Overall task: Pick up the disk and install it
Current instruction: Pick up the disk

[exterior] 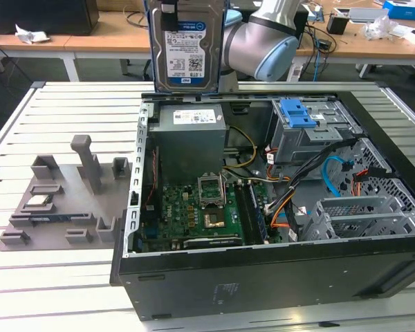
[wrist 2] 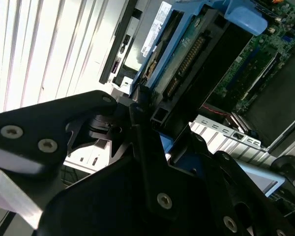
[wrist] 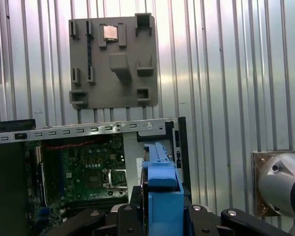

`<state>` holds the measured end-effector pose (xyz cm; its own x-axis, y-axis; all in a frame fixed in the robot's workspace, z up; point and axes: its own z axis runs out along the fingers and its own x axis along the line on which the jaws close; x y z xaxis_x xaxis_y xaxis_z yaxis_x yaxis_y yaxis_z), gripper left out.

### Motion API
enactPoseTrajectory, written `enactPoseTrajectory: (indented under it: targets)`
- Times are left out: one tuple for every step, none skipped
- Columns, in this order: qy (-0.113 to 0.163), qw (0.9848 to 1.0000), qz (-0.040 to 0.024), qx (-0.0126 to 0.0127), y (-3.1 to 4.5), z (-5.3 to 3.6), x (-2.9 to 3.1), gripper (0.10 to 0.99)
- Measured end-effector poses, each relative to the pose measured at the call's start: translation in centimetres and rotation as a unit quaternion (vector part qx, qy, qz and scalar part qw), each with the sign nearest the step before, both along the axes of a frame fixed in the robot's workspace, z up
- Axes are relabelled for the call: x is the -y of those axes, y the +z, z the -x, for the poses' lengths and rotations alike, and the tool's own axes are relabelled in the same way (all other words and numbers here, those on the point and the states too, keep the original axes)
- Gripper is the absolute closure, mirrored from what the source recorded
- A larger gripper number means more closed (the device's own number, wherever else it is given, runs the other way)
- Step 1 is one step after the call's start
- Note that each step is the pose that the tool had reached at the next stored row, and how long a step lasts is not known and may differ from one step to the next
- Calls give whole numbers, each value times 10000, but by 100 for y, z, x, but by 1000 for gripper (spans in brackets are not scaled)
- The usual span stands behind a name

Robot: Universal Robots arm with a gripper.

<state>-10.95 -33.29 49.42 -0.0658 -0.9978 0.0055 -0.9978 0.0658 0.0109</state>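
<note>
My gripper (wrist: 162,202) is clamped on the disk (exterior: 187,48), with its black fingers (wrist 2: 145,147) pressed against both sides of the bright blue frame, as both wrist views show. In the exterior view I hold the disk upright in the air, its white-and-blue label facing the camera. It hangs at eleven o'clock from the middle of the open computer case (exterior: 263,277), above the grey power supply box (exterior: 190,131) and clear of it. The blue-handled drive bay (exterior: 301,114) sits inside the case at about two o'clock from the motherboard (exterior: 187,214). At nine o'clock from the case, a grey fixture tray (exterior: 62,200) lies on the slatted table (exterior: 55,297), well apart from the disk.
</note>
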Motion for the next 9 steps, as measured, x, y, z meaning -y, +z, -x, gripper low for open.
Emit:
enactPoseTrajectory:
  targets:
    - [0, 10000, 0, 0, 0, -2, 17, 718]
    - [-1, 10000, 0, 0, 0, -4, 32, 718]
    - [-1, 10000, 0, 0, -1, -5, 47, 718]
    - [-1, 10000, 0, 0, -1, -6, 60, 718]
    - [-1, 10000, 0, 0, -1, -7, 74, 718]
    - [0, 10000, 0, 0, -1, -9, 103, 718]
    - [-1, 10000, 0, 0, -1, -11, 126, 718]
    - [0, 10000, 0, 0, -1, -12, 142, 718]
    - [0, 10000, 0, 0, -2, -14, 169, 718]
